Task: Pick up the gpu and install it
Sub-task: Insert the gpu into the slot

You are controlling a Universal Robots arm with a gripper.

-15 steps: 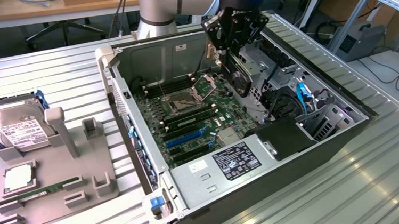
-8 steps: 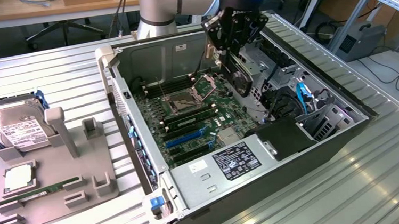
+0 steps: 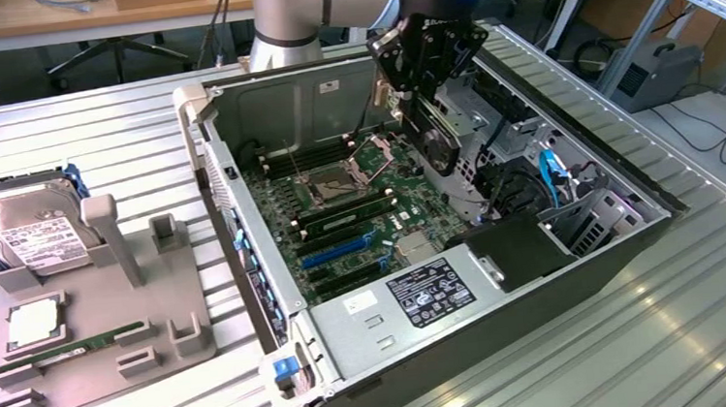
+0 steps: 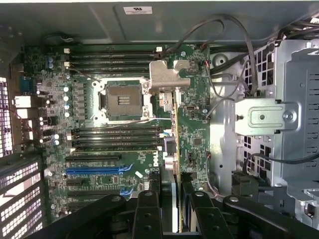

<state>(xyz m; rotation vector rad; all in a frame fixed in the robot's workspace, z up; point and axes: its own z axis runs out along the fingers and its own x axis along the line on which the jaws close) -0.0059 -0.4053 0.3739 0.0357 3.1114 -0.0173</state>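
Exterior view: the gripper [image 3: 417, 97] pinches the gpu [image 3: 440, 149] upright over the open case [image 3: 296, 92] (motherboard [image 3: 363, 208] inside).

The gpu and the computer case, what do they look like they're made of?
The gpu: black matte cooler face, probably plastic; thin green edge suggests a fibreglass circuit board. The computer case: bare grey sheet metal, likely steel, going by its dull sheen and folded edges.
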